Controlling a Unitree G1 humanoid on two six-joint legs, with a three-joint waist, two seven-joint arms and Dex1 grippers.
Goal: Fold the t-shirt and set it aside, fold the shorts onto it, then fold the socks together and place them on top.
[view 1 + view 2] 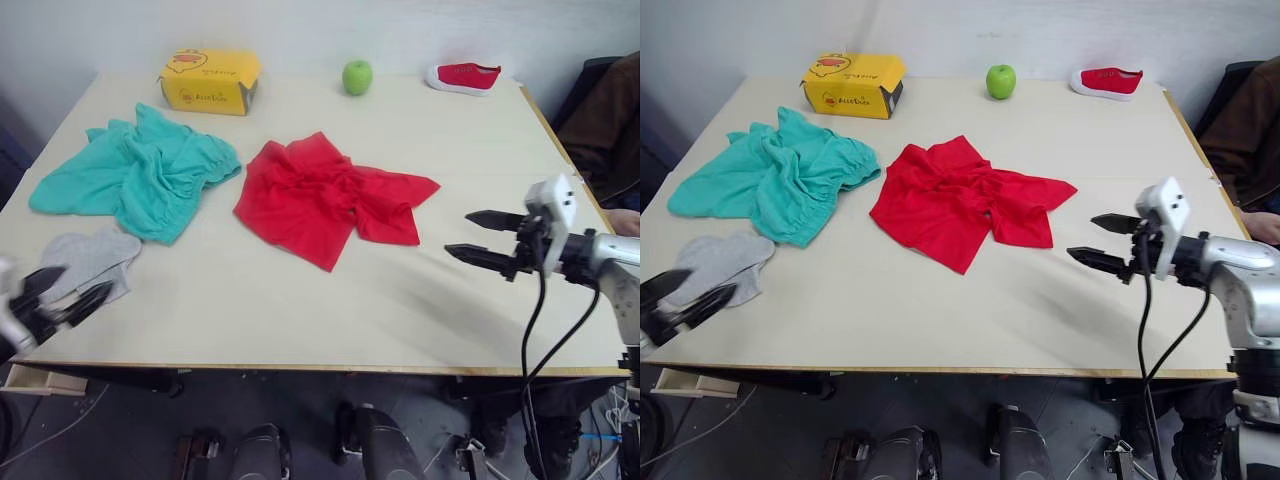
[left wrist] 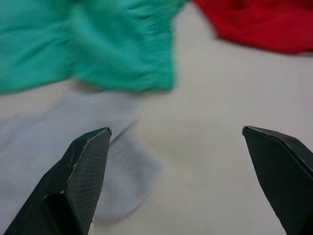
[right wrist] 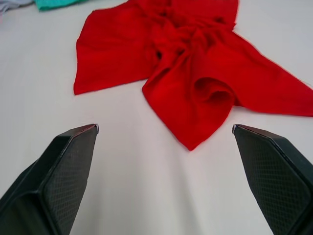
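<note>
Left gripper at the table's near left edge, fingers spread wide, holding nothing, over the grey socks. Socks lie flat at the front left, just in front of the crumpled teal shorts. Yellow box behind the shorts. Red t-shirt bunched at table centre, apart from the shorts. Green apple and red shoe along the far edge. Right gripper right of the t-shirt, fingers wide apart, empty.
</note>
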